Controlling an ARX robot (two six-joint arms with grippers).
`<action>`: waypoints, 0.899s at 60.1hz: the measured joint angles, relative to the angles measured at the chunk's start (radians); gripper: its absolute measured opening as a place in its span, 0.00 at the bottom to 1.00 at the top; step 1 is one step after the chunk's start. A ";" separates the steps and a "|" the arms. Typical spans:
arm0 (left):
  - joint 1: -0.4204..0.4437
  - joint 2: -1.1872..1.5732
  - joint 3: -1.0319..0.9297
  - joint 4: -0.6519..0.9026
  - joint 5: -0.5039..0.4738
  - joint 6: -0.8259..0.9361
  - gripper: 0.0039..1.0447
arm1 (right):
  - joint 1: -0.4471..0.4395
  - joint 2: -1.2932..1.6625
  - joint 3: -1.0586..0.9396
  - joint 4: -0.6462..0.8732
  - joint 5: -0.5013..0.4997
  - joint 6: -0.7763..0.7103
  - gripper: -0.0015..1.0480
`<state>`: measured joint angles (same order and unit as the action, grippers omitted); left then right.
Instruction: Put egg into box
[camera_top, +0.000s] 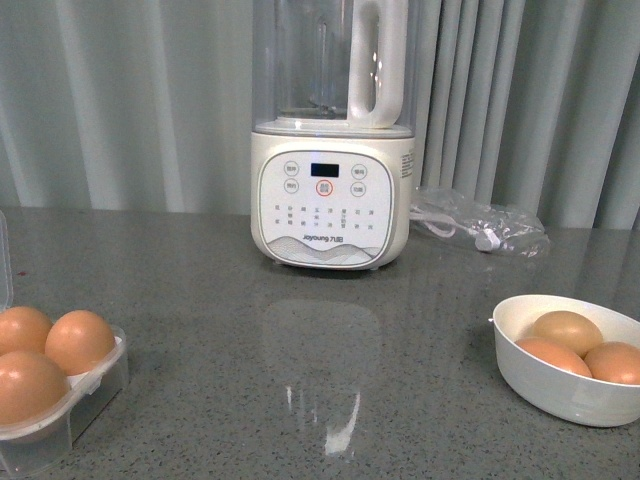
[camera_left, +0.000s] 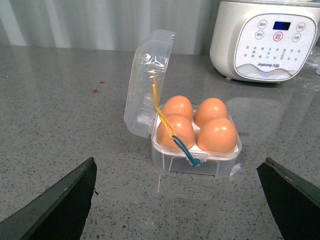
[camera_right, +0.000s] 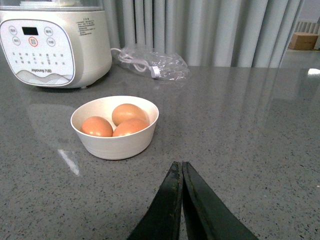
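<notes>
The clear plastic box (camera_left: 165, 160) stands open on the grey counter with its lid (camera_left: 147, 82) up; all its cups hold brown eggs (camera_left: 217, 135). It also shows at the front view's left edge (camera_top: 95, 385). My left gripper (camera_left: 180, 172) is open and empty, a short way in front of the box, its fingers (camera_left: 65, 202) wide apart. Three more brown eggs (camera_right: 129, 126) lie in a round white bowl (camera_right: 115, 145), at the right in the front view (camera_top: 560, 385). My right gripper (camera_right: 181, 166) is shut and empty, a little short of the bowl.
A white blender (camera_top: 332, 140) stands at the back middle of the counter, also in the left wrist view (camera_left: 265, 40) and right wrist view (camera_right: 52, 42). A crumpled plastic bag with a white cable (camera_top: 480, 225) lies to its right. Grey curtains hang behind.
</notes>
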<state>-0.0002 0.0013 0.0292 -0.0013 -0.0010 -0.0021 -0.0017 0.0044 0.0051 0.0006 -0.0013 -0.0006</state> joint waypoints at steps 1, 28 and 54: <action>0.000 0.000 0.000 0.000 0.000 0.000 0.94 | 0.000 0.000 0.000 0.000 0.000 0.000 0.17; 0.000 0.000 0.000 0.000 0.000 0.000 0.94 | 0.000 0.000 0.000 0.000 0.000 0.000 0.93; -0.145 0.186 0.102 -0.114 -0.464 -0.207 0.94 | 0.000 0.000 0.000 0.000 0.000 0.000 0.93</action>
<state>-0.1455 0.1875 0.1310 -0.1158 -0.4652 -0.2092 -0.0017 0.0044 0.0051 0.0006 -0.0013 -0.0002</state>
